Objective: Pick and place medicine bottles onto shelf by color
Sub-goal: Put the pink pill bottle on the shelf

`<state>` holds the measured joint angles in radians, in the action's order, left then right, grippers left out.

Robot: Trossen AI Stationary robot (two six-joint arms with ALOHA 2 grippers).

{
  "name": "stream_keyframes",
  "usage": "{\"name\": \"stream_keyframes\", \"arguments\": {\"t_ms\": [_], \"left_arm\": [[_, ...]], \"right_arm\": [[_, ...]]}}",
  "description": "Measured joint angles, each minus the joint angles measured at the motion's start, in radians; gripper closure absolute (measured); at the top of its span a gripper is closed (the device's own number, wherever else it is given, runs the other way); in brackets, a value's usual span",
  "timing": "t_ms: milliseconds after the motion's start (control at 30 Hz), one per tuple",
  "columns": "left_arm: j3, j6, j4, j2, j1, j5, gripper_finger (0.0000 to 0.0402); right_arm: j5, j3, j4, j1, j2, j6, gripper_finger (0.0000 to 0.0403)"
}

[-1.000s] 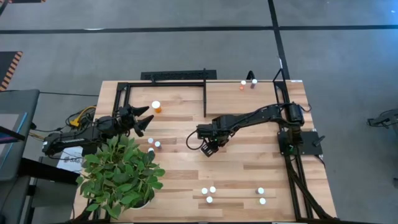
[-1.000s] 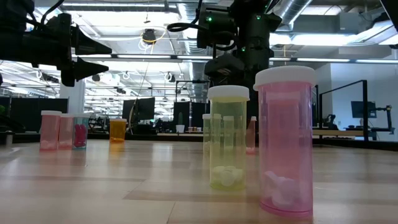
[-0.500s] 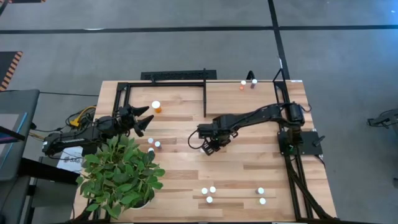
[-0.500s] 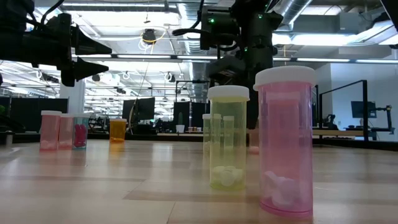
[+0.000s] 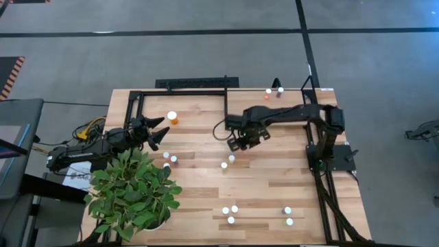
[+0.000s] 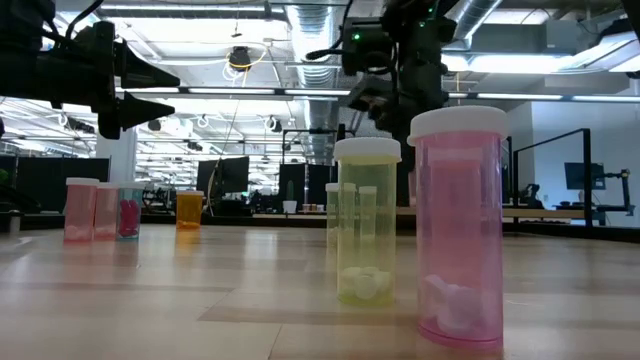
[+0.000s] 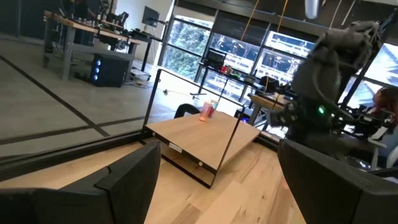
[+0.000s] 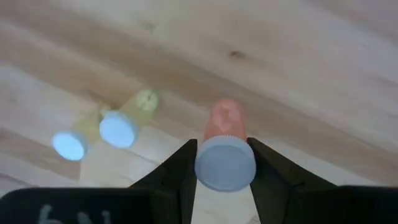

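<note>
My right hand (image 5: 239, 143) grips a pink bottle (image 8: 224, 152) by its white cap above the table (image 5: 274, 178), my left hand (image 5: 156, 132) open by the orange bottle; so small a hold could slip; I can read no writing.

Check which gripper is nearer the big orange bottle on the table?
Left. The left gripper hangs open just beside the orange bottle. The right gripper, shut on a pink vial, is farther off, over the table.
</note>
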<state>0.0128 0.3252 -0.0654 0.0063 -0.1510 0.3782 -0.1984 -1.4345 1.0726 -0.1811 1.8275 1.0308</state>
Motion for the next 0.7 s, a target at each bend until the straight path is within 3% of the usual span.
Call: {"name": "stream_keyframes", "arguments": {"t_ms": [333, 700], "left_arm": [[0.000, 0.000, 0.000, 0.000, 0.000, 0.000, 0.0090], [0.000, 0.000, 0.000, 0.000, 0.000, 0.002, 0.0090]], "right_arm": [[0.115, -0.001, 0.054, -0.160, -0.083, 0.102, 0.0260], [0.125, 0.000, -0.003, -0.386, -0.073, -0.027, 0.0260]]}}
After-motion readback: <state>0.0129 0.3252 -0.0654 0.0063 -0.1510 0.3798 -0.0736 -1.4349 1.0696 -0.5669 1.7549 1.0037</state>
